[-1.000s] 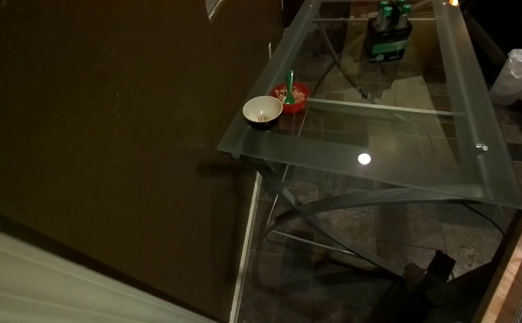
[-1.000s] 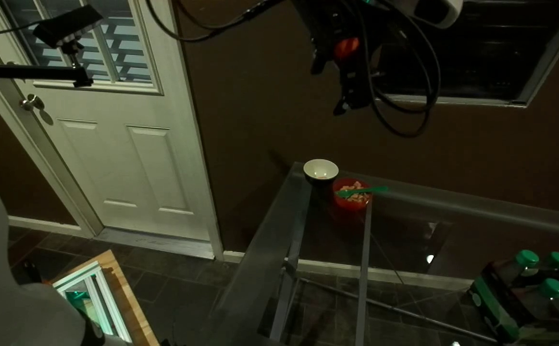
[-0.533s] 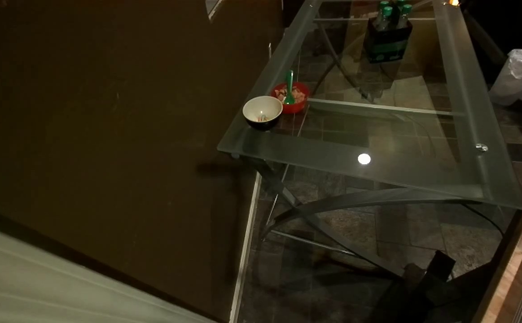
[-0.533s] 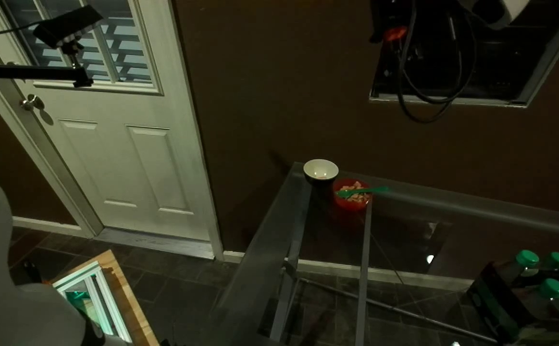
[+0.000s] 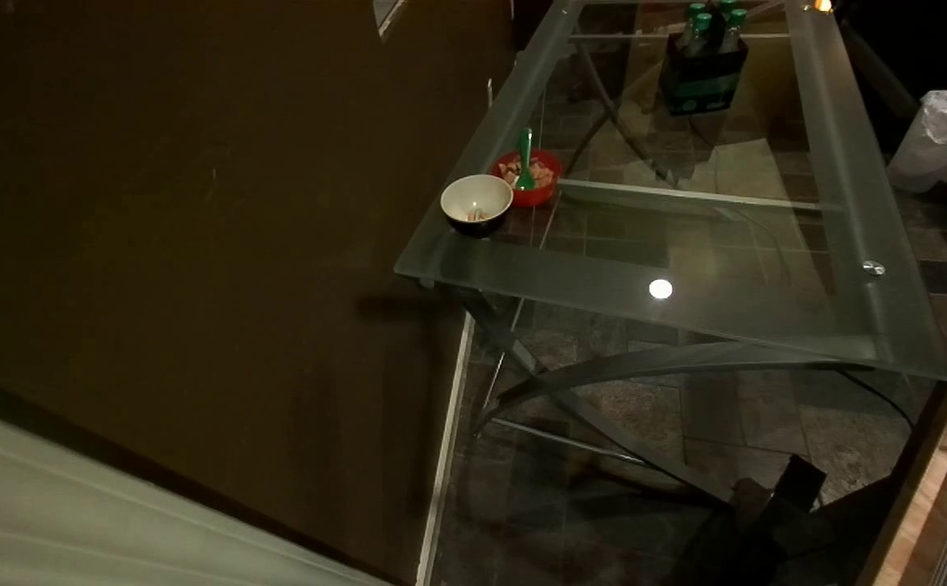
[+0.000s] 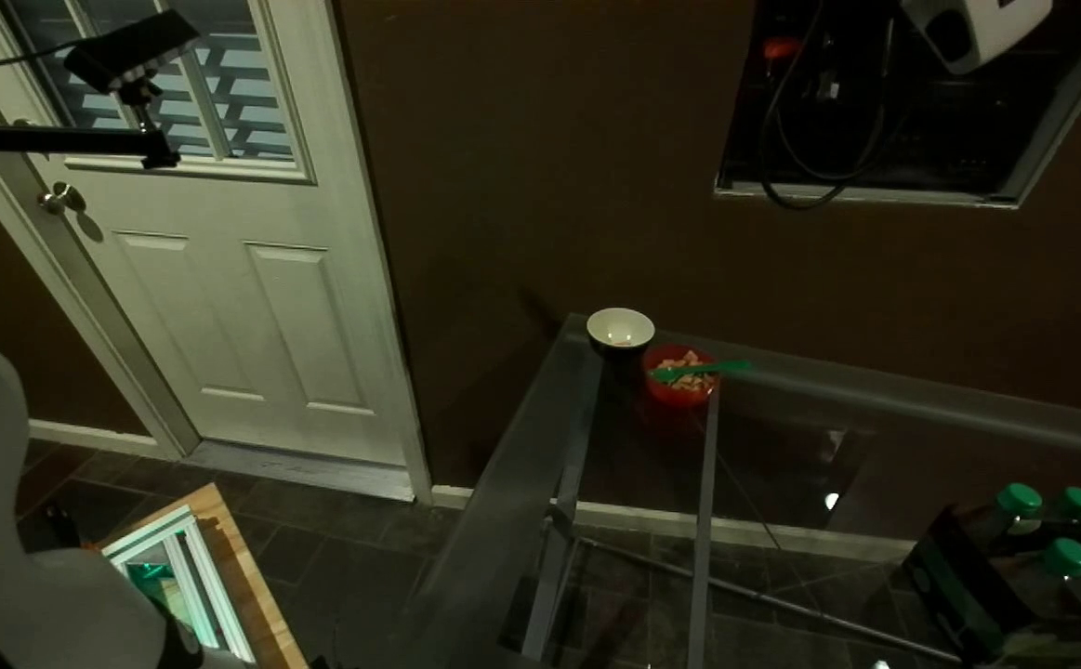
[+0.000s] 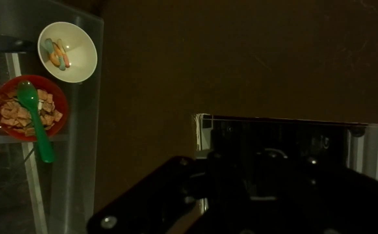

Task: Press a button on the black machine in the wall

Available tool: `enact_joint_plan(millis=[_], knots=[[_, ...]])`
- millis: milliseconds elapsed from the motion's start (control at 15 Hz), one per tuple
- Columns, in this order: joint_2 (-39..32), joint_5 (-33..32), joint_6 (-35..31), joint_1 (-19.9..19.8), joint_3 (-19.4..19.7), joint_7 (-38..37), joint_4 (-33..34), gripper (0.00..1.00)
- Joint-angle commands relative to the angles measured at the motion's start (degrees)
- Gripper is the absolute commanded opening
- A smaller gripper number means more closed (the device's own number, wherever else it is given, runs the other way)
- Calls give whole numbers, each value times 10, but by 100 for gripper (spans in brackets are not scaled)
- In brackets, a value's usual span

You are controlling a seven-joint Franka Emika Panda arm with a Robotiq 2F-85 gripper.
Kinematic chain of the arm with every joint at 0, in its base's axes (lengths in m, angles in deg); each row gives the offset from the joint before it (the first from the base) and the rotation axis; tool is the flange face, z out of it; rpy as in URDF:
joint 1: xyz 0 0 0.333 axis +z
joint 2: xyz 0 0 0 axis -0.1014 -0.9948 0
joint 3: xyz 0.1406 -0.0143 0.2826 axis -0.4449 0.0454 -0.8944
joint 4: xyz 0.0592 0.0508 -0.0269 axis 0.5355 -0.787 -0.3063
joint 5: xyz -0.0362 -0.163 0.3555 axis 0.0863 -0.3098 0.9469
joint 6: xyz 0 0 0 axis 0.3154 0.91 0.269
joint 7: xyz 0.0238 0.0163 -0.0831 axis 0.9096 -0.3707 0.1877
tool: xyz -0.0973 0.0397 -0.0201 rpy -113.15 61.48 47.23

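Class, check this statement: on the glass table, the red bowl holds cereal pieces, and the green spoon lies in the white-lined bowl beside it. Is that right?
Not quite: the green spoon lies in the red bowl, on its cereal pieces, not in the white-lined bowl. The wrist view shows this. The rest stands.

No text, brand or number could be read anywhere. In an exterior view, the bottle carton [image 5: 703, 69], far along the table [image 5: 571, 264], bore pale marks [image 5: 690, 106] low on its green-banded side, too small and dim to make out as letters. In the wrist view, the black machine [image 7: 289, 135] in the wall [image 7: 159, 81] showed a faint curled mark [image 7: 324, 142] toward the right; whether letter, digit or symbol could not be told.
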Motion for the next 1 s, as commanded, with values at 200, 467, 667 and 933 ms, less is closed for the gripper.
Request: enact_joint_plan(millis=[200, 467, 667, 933], knots=[[1, -3, 1, -14, -12, -2, 3, 5], [-67, 86, -21, -18, -36, -3, 66, 0], [-108, 159, -70, -12, -66, 8, 114, 0], [-159, 218, -112, -5, -101, 22, 189, 0]])
